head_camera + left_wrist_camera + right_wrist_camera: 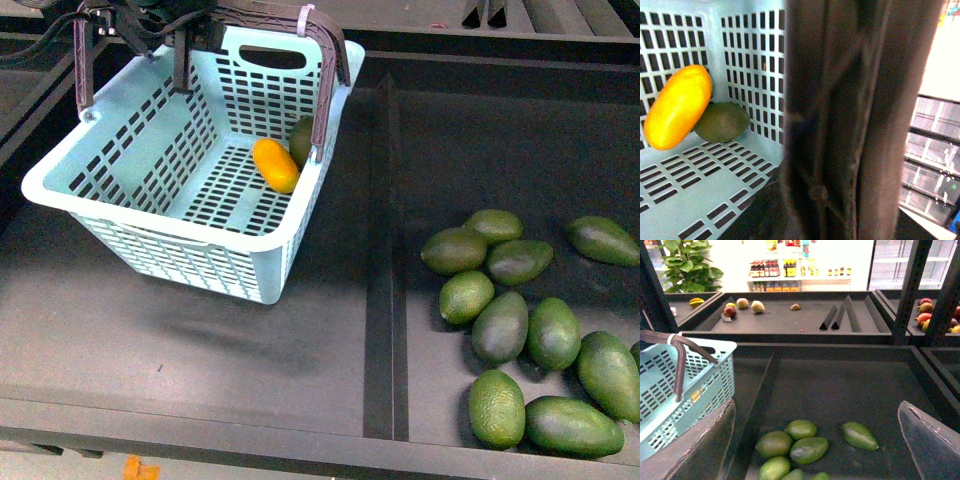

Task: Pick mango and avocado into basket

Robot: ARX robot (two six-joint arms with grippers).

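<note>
the mango (275,165) is a smooth, glossy oval, yellow at its edges and deep orange across the middle, with no stem showing. it lies on the slotted floor of the basket (160,225), near the far corner on the side away from the left hand (150,35), below and in front of that hand. its long axis runs diagonally across the floor, one end toward the far end wall with the cut-out grip, the other toward the near rim. in the left wrist view the mango (677,107) leans tilted, its upper end against the lattice wall and its lower end on the floor.

the avocado (301,140) inside the basket is dull dark green and egg-shaped, tucked in the corner just behind the mango and touching it; the brown handle (325,70) partly hides it. in the left wrist view the avocado (722,121) lies with its long axis roughly level, along the foot of the wall.

the basket is pale aqua with slotted sides, level, and sits on the dark worktop (200,340) under the left hand. the left hand is at the handles, but whether it is clamped cannot be told.

the right hand's fingers (932,440) stand well apart, holding nothing, above the loose avocados (790,442) on the worktop.
</note>
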